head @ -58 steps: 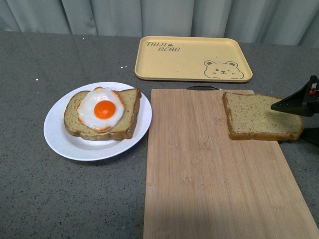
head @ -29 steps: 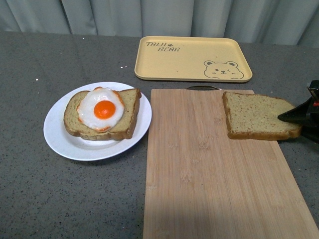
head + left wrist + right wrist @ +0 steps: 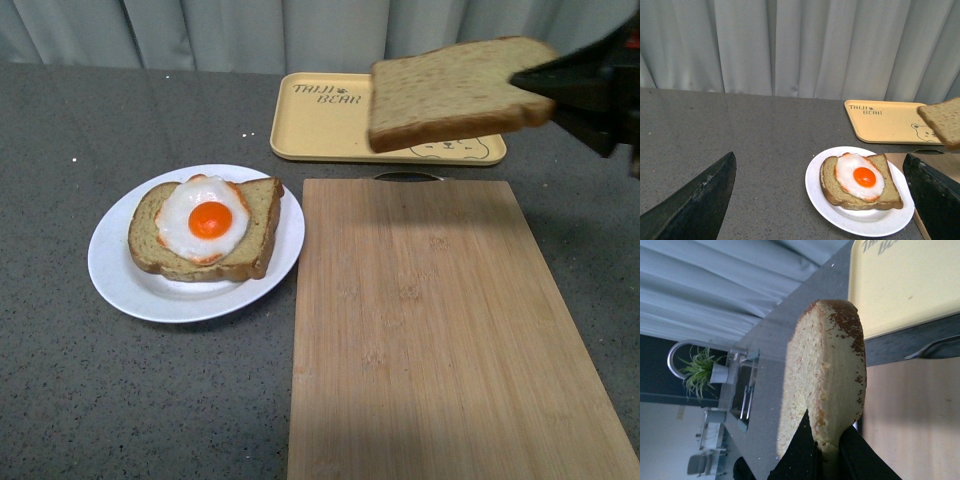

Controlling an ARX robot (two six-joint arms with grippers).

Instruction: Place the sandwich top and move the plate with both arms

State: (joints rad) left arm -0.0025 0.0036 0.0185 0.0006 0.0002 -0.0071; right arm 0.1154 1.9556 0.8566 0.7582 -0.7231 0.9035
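Cutting board (image 3: 440, 330) is lying near right. Plate (image 3: 120, 275) is sitting left of it, carrying an egg-topped slice (image 3: 205, 228). Left gripper (image 3: 818, 165) is hanging wide open, facing the plate. Right gripper (image 3: 826, 440) is pinching the sandwich top (image 3: 450, 92) by its edge, aloft over the board's far end, in front of the yellow tray (image 3: 330, 130).

The surface (image 3: 100, 400) is overlooked from the front. The plate (image 3: 120, 280) and tray (image 3: 320, 130) are shared with the low left wrist view; the right wrist view is taken close.

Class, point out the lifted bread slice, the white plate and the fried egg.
lifted bread slice (image 3: 450, 92), front view, middle of its top face.
white plate (image 3: 110, 262), front view, bare left rim.
fried egg (image 3: 210, 220), front view, its yolk.
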